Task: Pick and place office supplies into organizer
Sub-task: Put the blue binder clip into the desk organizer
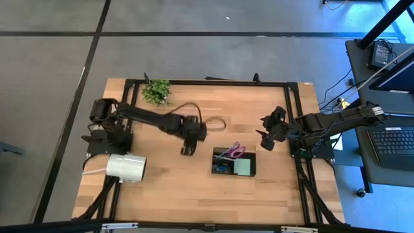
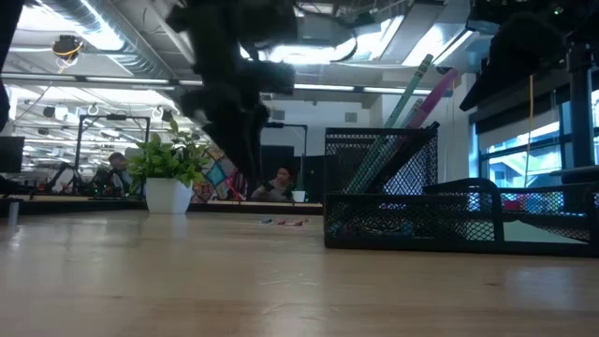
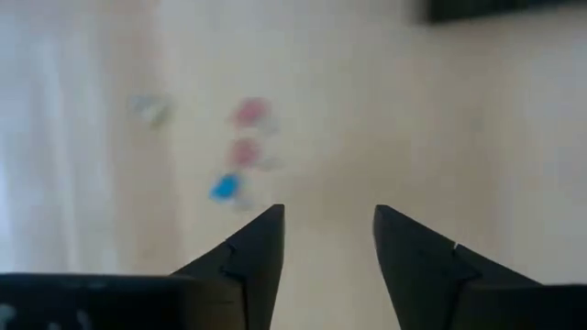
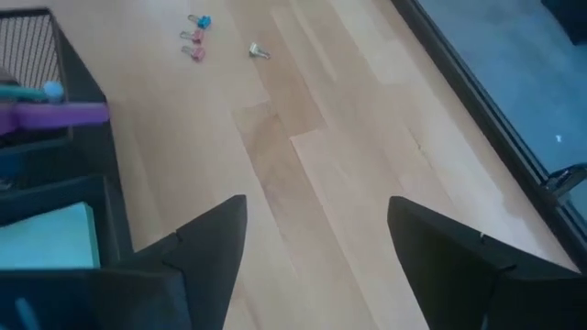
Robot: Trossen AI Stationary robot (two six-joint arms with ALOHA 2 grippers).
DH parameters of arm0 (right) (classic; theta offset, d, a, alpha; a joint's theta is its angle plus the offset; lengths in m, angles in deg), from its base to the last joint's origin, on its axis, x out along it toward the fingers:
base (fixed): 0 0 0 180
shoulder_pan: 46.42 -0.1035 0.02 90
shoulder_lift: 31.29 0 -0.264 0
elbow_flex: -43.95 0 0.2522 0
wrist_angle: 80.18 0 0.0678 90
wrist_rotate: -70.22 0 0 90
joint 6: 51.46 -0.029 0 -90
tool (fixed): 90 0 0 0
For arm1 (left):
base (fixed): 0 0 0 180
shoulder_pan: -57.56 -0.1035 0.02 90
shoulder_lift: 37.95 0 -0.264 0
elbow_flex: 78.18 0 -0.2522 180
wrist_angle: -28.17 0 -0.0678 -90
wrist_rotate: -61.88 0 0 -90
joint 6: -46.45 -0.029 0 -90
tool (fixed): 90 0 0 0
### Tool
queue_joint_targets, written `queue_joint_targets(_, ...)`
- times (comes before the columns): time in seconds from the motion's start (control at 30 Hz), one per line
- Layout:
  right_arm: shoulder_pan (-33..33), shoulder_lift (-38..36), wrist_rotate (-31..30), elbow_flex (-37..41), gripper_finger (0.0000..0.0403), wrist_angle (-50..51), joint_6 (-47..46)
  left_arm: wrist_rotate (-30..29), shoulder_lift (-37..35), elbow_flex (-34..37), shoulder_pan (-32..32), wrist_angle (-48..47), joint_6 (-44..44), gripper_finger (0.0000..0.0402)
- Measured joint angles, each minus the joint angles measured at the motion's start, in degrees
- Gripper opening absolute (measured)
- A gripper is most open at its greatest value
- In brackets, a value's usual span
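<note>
The black mesh organizer (image 1: 234, 162) stands on the wooden table, right of centre. In it are purple-handled scissors (image 1: 235, 152) and a pale green sticky-note pad (image 1: 244, 167); in the low view, pens (image 2: 412, 94) lean out of its tall compartment (image 2: 379, 178). Several small clips, blue and pink, (image 4: 194, 37) lie loose on the wood, and show blurred ahead of the left fingers as clips (image 3: 240, 151). My left gripper (image 3: 327, 215) hangs open above bare wood, left of the organizer (image 1: 187, 149). My right gripper (image 4: 316, 203) is open and holds nothing, above the table beside the organizer's right end (image 1: 266, 141).
A big white cylinder (image 1: 126, 167) lies at the table's left edge near the left arm's base. A small green plant (image 1: 156, 90) in a white pot (image 2: 168, 195) stands at the far left. People sit in the room beyond the table (image 2: 281, 183).
</note>
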Motion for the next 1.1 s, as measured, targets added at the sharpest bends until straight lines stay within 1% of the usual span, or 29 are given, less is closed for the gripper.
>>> queue_joint_targets(0.17, 0.01, 0.02, -1.14, 0.00, 0.0268, -0.27, -0.98, 0.01, 0.00, 0.00, -7.09, 2.63, 9.52, 0.0168)
queue_joint_targets(0.27, 0.00, 0.00, -2.15, 0.00, 0.0268, -0.28, -1.01, 2.10, 0.00, 0.00, -10.42, 4.74, 16.42, 0.0168)
queue_joint_targets(0.37, 0.00, 0.00, -3.43, 0.00, 0.0268, -0.30, -1.03, 4.69, 0.00, 0.00, -12.70, 5.16, 23.87, 0.0168)
queue_joint_targets(0.47, 0.00, 0.00, -4.88, 0.00, 0.0268, -0.28, -0.93, 3.94, 0.00, 0.00, -13.66, 4.82, 28.36, 0.0168)
queue_joint_targets(0.73, 0.01, 0.02, -9.06, 0.00, 0.0268, -0.27, -0.80, 2.55, 3.99, 0.04, -13.69, 5.11, 32.97, 0.0168)
queue_joint_targets(0.93, 0.01, 0.00, -9.16, 0.00, 0.0268, -0.25, -0.72, 1.97, 7.03, 0.04, -13.71, 6.18, 35.29, 0.0168)
queue_joint_targets(1.1, 0.00, 0.00, -9.16, 0.00, 0.0268, -0.20, -0.70, 1.97, 7.17, 0.04, -12.84, 7.68, 35.51, 0.0168)
